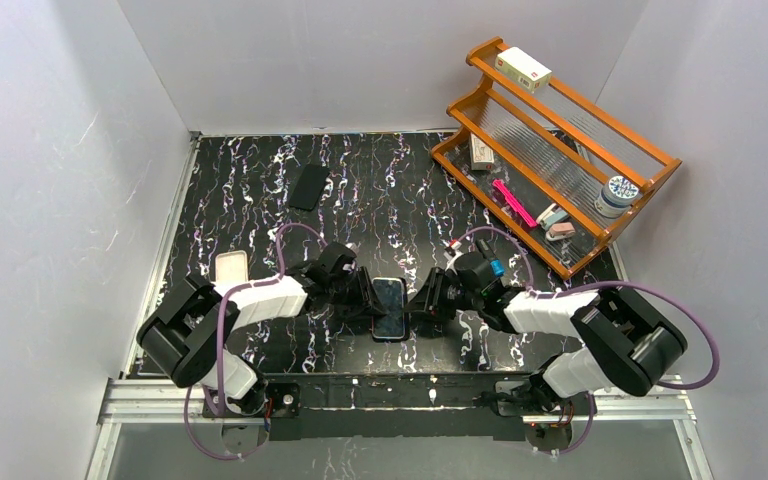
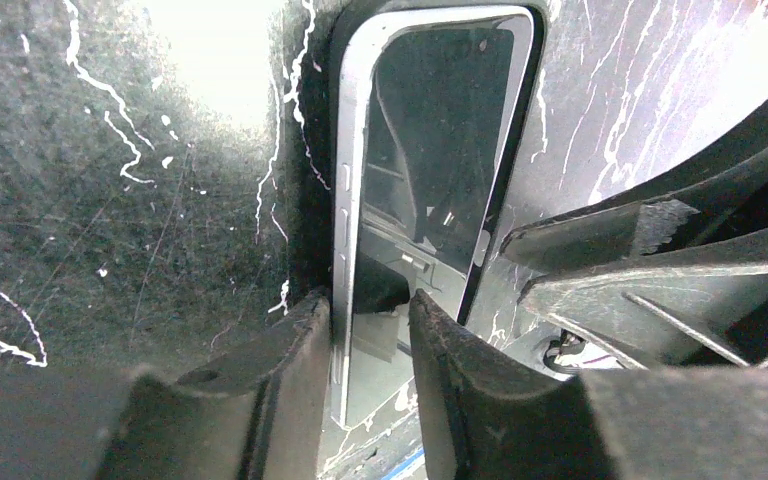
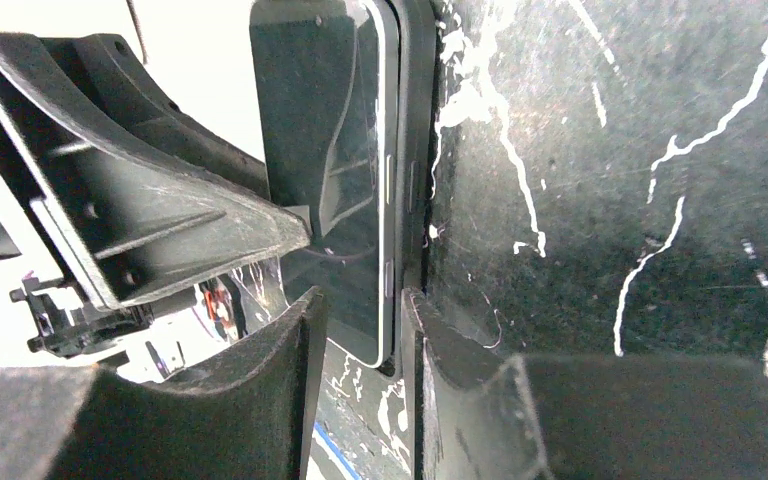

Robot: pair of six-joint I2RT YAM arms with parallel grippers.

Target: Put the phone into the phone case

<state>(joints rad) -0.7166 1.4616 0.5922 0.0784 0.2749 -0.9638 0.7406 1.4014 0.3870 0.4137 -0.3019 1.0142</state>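
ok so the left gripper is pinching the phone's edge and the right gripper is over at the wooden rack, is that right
Not quite. The left gripper is part open at the phone's edge, not pinching it, and the right gripper is not at the wooden rack: it is part open at the phone's opposite edge, as the right wrist view shows.

— What kind of place is this, please?
— A robot laboratory, I think. The left arm (image 1: 260, 297) and the right arm (image 1: 545, 310) are bolted near an aluminium rail (image 1: 150, 398) at the edge of a black marbled table (image 1: 400, 190). Plain white panels (image 1: 50, 170) close three sides, like a test booth
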